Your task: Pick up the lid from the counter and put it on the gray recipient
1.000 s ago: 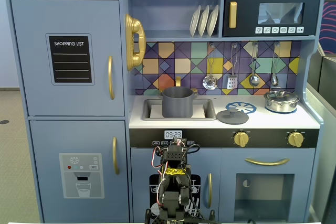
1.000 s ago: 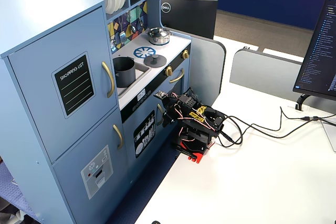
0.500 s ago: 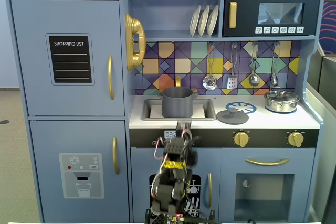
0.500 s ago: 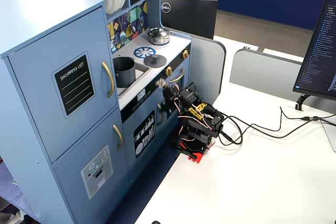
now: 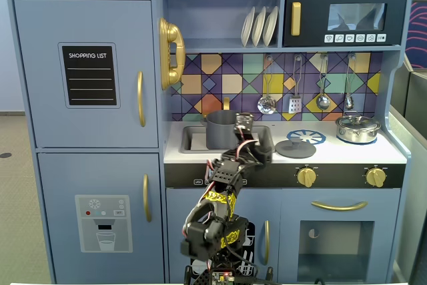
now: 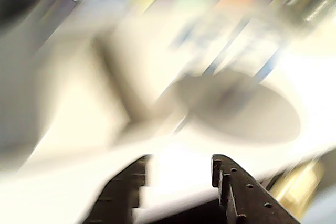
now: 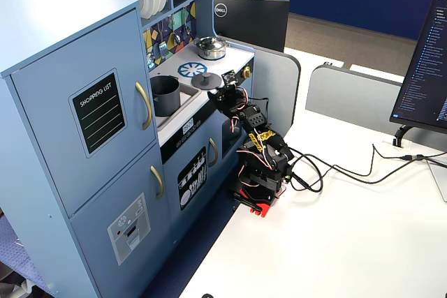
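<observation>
The lid (image 5: 295, 147) is a flat dark gray disc with a small knob. It lies on the white counter, right of the sink. In the blurred wrist view it shows as a gray oval (image 6: 247, 111) ahead and to the right. The gray recipient (image 5: 221, 129) is a matte dark pot standing in the sink, and it also shows in the other fixed view (image 7: 165, 95). My gripper (image 5: 261, 146) hovers over the counter's front edge, between pot and lid, left of the lid. In the wrist view my gripper (image 6: 181, 163) is open and empty.
A shiny silver pot with its lid (image 5: 357, 128) stands at the counter's right end. A blue-and-white burner print (image 5: 306, 137) lies just behind the lid. Utensils (image 5: 267, 103) hang on the back wall. Gold knobs (image 5: 306, 177) sit below the counter edge.
</observation>
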Action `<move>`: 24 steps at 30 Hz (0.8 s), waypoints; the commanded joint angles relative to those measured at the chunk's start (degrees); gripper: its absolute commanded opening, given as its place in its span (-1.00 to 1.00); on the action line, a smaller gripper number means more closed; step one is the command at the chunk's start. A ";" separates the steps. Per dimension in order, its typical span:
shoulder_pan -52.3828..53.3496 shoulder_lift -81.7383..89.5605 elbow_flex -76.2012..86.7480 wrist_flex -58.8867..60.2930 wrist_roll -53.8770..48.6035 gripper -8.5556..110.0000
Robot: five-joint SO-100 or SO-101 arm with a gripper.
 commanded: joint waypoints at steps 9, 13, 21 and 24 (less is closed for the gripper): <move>7.82 -19.42 3.78 -34.19 4.75 -0.51; 8.26 -23.38 2.81 -38.23 6.15 -0.50; 8.53 -31.73 -3.16 -40.17 7.21 -0.50; 8.26 -34.80 -6.15 -40.25 6.59 -0.49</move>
